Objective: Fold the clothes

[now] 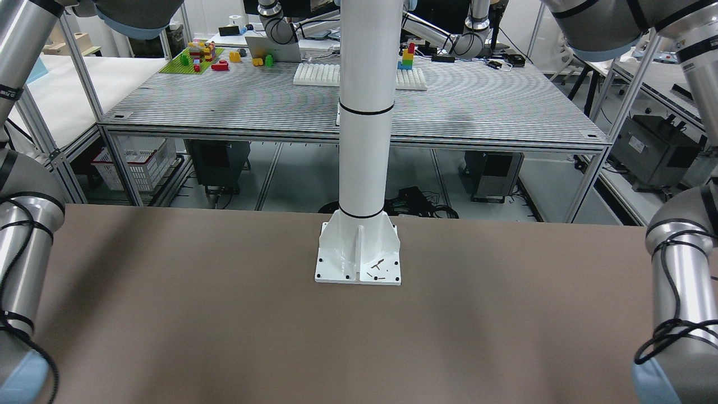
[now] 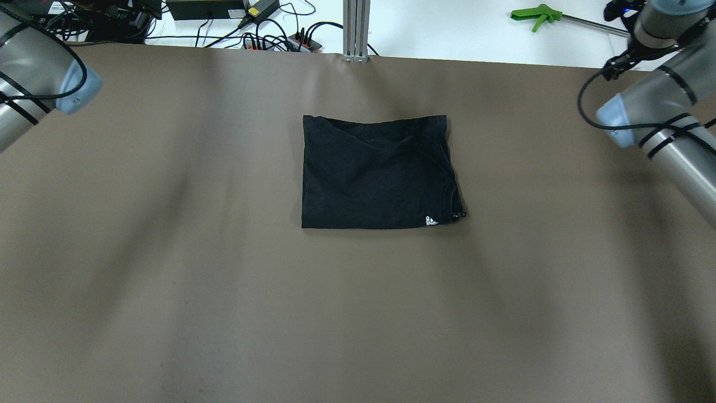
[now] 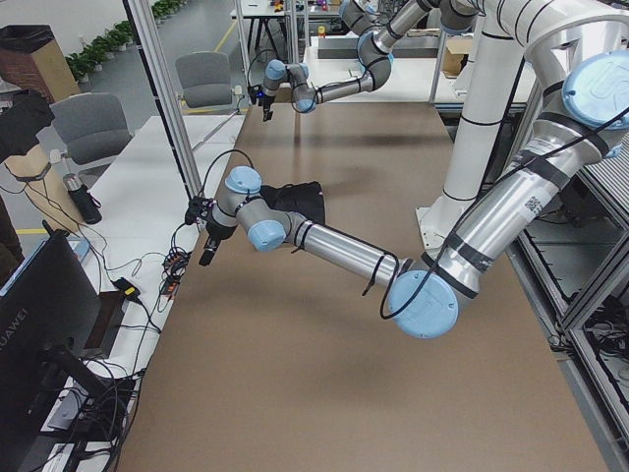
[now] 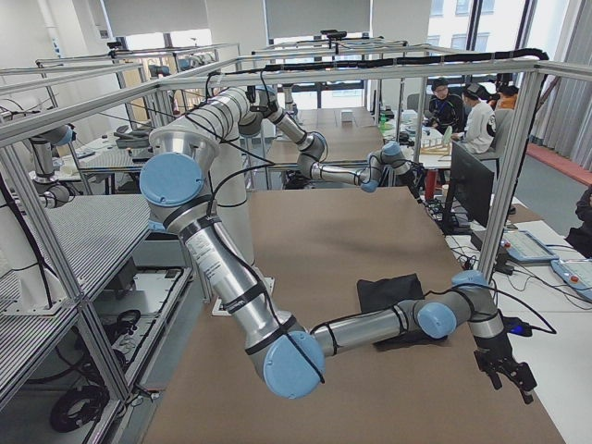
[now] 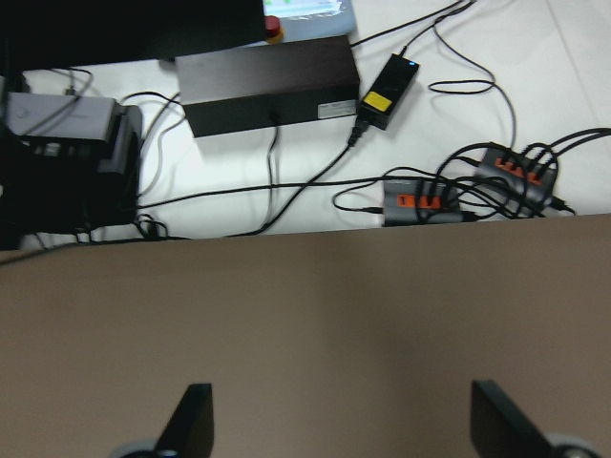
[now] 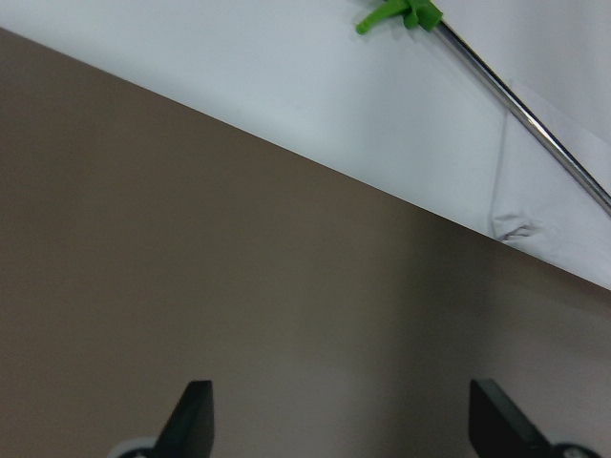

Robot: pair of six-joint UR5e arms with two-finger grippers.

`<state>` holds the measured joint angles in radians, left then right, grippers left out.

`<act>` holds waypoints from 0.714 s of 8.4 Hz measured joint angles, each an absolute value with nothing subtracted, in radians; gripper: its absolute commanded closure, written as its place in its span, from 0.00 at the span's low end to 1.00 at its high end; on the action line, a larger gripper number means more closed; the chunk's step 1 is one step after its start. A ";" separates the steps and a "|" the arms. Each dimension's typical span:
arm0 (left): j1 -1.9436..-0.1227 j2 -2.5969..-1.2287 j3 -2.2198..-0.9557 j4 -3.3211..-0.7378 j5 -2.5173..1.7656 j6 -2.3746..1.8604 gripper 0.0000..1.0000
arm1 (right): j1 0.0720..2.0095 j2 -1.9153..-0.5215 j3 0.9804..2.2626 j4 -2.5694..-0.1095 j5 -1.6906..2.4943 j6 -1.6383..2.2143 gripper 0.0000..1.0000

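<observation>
Overhead exterior view gives us the clothes (image 2: 377, 173): one black piece folded into a flat rectangle. It lies midway between the left and right edges of the table (image 2: 168, 291), nearer the far edge than the robot's side. We see a small white logo (image 2: 431, 220) at its near right corner, and an under layer peeks out along its right side. Both arms are well apart from it. We find the left gripper (image 5: 342, 427) over the far edge towards the left corner, fingers spread wide with nothing between them. Cables and power strips (image 5: 425, 200) lie beyond that edge. The right gripper (image 6: 339, 425) hangs over the far edge towards the right corner, equally wide and empty. A green clamp (image 6: 399, 13) lies on the white surface past the edge.
</observation>
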<state>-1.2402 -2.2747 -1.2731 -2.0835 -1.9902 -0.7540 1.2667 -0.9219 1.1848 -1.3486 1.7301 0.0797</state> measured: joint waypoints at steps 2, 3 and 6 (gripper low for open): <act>-1.318 -2.269 -1.288 -1.995 -1.926 -0.573 0.05 | 1.378 -1.019 1.240 -1.366 1.765 -0.105 0.06; -1.353 -2.256 -1.298 -1.947 -1.868 -0.468 0.05 | 1.433 -1.074 1.266 -1.367 1.780 -0.198 0.06; -1.410 -1.982 -1.501 -1.891 -1.727 -0.163 0.05 | 1.627 -1.227 1.357 -1.381 1.822 -0.423 0.06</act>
<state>-1.4101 -1.9820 -1.5006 -1.8910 -1.7268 -0.1625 1.6266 -1.2274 1.3571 -1.3814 1.8223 -0.4228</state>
